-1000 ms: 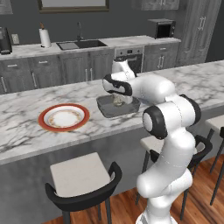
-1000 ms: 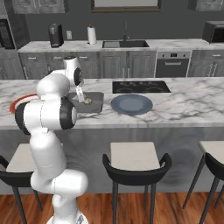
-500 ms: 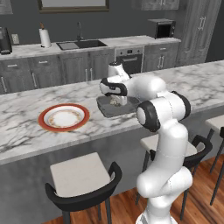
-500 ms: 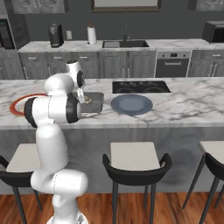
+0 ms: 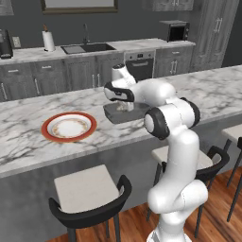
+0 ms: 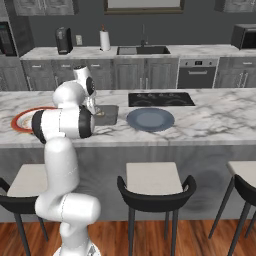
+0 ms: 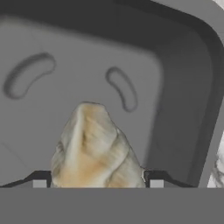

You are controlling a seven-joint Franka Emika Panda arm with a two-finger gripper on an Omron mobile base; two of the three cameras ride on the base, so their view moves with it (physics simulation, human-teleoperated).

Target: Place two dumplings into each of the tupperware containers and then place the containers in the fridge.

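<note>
A shallow grey tupperware container (image 5: 118, 115) (image 6: 109, 115) sits on the marble island counter. My gripper (image 5: 124, 104) (image 6: 96, 111) reaches down into it from above. In the hand view the gripper (image 7: 97, 183) is shut on a pale tan folded dumpling (image 7: 94, 148), whose sides touch both fingertips. The dumpling is down on the container's floor, near its rounded wall (image 7: 192, 87). The fridge is out of view.
A red-rimmed white plate (image 5: 69, 126) (image 6: 22, 120) lies left of the container. On the container's other side are a round blue-grey plate (image 6: 150, 119) and a black cooktop (image 6: 161, 99). Stools (image 6: 152, 182) line the island's near side.
The arm's elbow has swung a little to the left while the hand has stayed over the container. The jaws have kept about the same width.
</note>
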